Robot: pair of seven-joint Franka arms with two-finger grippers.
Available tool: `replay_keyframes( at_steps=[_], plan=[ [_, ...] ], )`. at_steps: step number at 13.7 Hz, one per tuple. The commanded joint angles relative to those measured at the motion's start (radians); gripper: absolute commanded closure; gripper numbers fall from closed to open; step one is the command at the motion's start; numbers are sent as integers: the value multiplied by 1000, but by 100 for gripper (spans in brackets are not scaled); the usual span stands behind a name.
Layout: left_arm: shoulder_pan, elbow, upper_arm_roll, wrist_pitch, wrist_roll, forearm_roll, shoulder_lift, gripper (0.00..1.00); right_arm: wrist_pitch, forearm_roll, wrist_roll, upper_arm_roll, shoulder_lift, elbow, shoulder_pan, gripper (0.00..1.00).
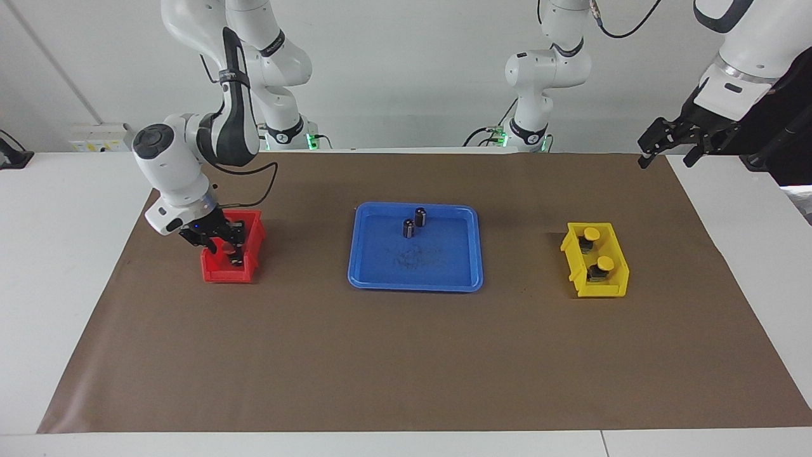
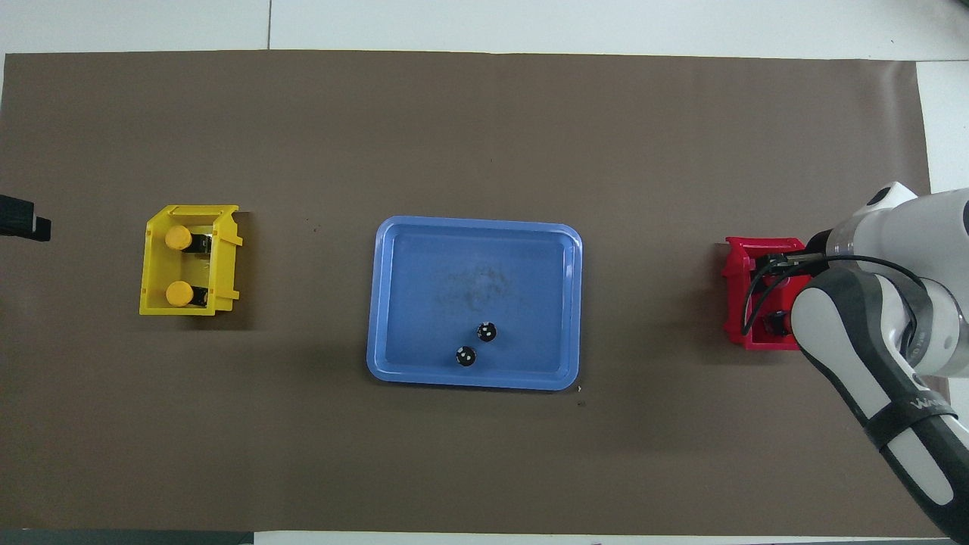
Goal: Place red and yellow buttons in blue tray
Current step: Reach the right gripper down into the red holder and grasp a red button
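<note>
Right claw (image 1: 229, 249) down inside red bin (image 1: 250, 266) among red buttons; I can't tell grip. Left claw (image 1: 666, 149) apart, waiting above bench corner. Blue tray (image 1: 472, 279) at bench centre, three o'clock of red bin in facing view, keeps carry short.

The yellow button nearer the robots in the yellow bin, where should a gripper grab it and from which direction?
Probably from straight above, the fingers closing on the round yellow cap. The yellow button's black body lies low inside the yellow bin, whose walls block a sideways approach. The left gripper waits over the table's edge.
</note>
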Motion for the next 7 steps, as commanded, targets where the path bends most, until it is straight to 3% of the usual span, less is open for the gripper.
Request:
replay_keyframes(
  at_steps=[1, 7],
  plan=[
    [8, -23, -5, -5, 5, 16, -22, 0, 25, 18, -1, 6, -31, -40, -10, 41],
    [8, -23, -5, -5, 5, 16, -22, 0, 62, 18, -1, 6, -40, -72, -10, 48]
  ],
)
